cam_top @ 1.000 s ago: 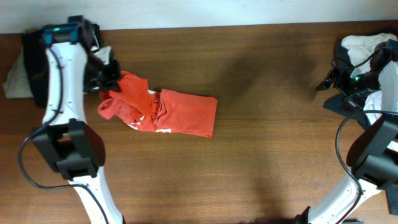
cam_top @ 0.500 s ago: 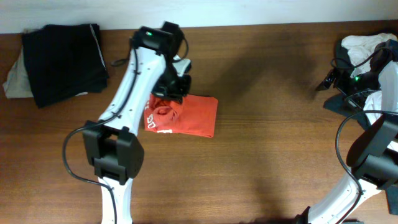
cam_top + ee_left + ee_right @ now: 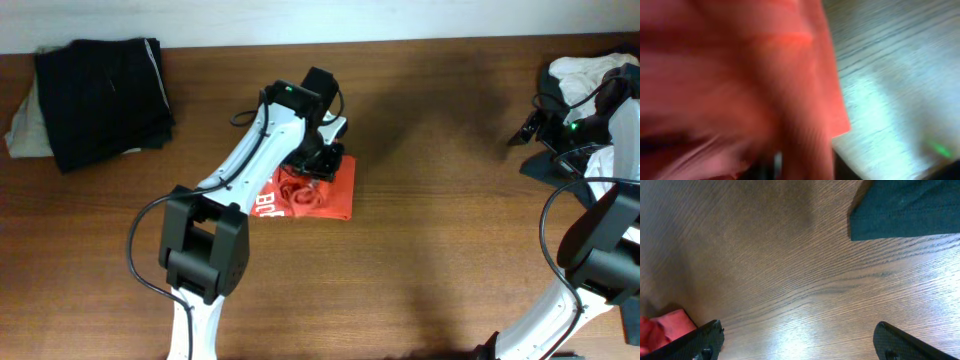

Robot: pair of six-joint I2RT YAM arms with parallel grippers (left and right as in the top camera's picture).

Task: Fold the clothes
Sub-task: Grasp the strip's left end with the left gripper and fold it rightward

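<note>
Desk: a brown wood-grain desk [image 3: 430, 250] carries everything.
Orange-red T-shirt: an orange-red fabric T-shirt [image 3: 338, 190] with white printed lettering lies gathered into a compact bundle a little left of the desk's middle. The lettering shows along its near-left edge. A crumpled heap of the cloth sits on a flatter layer.
Left arm: the white left arm [image 3: 255, 150] reaches from the near edge out over the shirt.
Left fingers: the left fingers [image 3: 320, 160] are raised over the far part of the shirt. From overhead they are dark and partly hidden, and the left wrist view is only a blur of red fabric beside pale wood. Whether they are clenched on cloth or released cannot be told.
Right fingers: the right fingers [image 3: 705, 339] stand wide apart, released, with only bare wood between them. They are at the right side of the desk, well apart from the shirt.
Black garment: a folded black fabric garment [image 3: 105, 95] lies at the far left corner, on top of a pale beige cloth [image 3: 22, 130] that sticks out to its left.
White cloth: crumpled white fabric [image 3: 590, 72] sits at the far right corner.
Dark teal cloth: a flat piece of dark teal fabric [image 3: 910, 207] lies on the desk near the right fingers.
</note>
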